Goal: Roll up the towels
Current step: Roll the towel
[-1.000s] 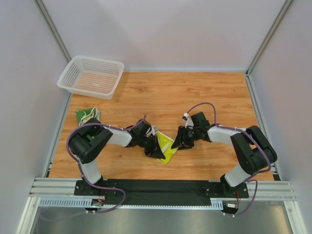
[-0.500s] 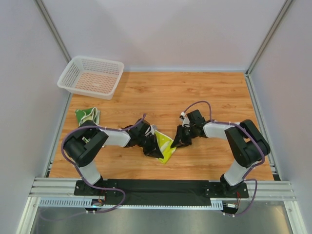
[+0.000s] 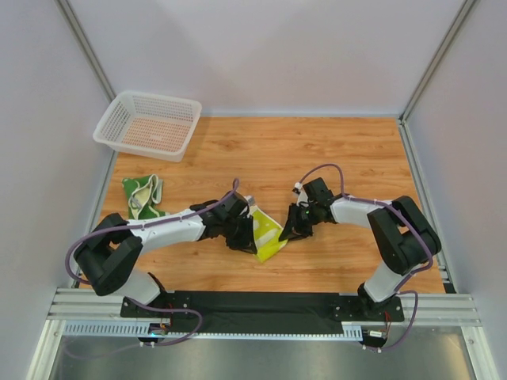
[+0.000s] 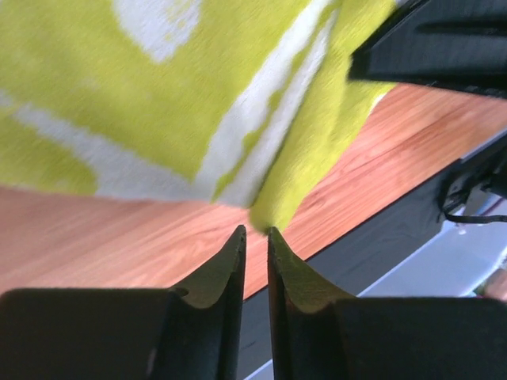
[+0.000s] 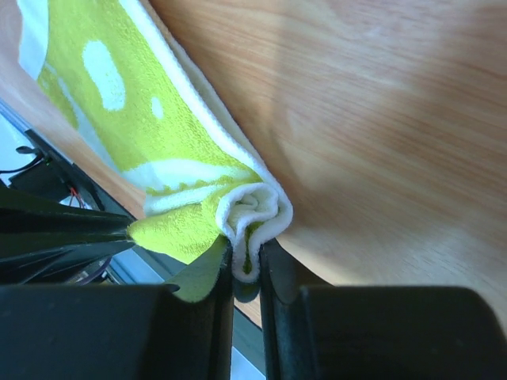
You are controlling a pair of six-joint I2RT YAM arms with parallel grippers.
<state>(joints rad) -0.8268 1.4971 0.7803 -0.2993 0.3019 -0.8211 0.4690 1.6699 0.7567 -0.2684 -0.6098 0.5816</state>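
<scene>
A bright yellow-green towel point(image 3: 268, 232) lies partly rolled near the table's middle, between both grippers. My right gripper point(image 5: 245, 255) is shut on its rolled white-edged end point(image 5: 255, 207), low over the wood. My left gripper point(image 4: 255, 230) stands open by only a narrow slit with nothing inside it. The towel's point(image 4: 158, 95) hanging corner just touches its fingertips. From above, the left gripper point(image 3: 245, 231) is at the towel's left edge and the right gripper point(image 3: 290, 229) at its right edge. A second towel point(image 3: 142, 195), green and cream, lies crumpled at the left.
A white mesh basket point(image 3: 149, 123) stands at the back left corner. The black base rail point(image 3: 253, 305) runs along the near edge. Walls enclose the wooden table point(image 3: 348, 150) on three sides.
The right jaws closed on the towel's rolled end. The left jaws parted slightly off the towel's corner, and the left arm's elbow swung out to the left and lower.
</scene>
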